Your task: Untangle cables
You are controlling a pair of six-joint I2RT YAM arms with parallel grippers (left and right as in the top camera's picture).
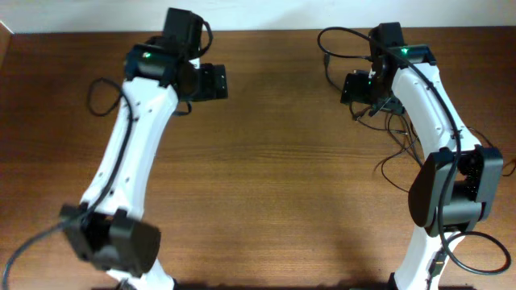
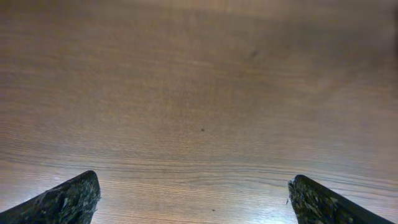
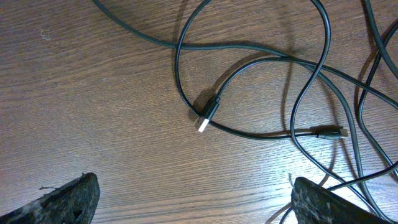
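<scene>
Cables (image 3: 209, 112) sprawl in loose loops, center-right of frame, under R gripper (image 3: 193, 185), jaws wide, holding nothing. L gripper (image 2: 193, 182) wide too, empty, over wood table (image 2: 199, 74).

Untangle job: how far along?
Done: nothing shows; the cables lie in crossing loops below the right jaws, two USB plugs loose among them. In hand: nothing, both jaws open and empty, left over bare table. Left: all the separating.

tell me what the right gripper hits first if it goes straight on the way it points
Probably the cables: the right gripper, jaws open, points down at loose loops and two plugs on the table. Which strand comes first is unclear.
</scene>
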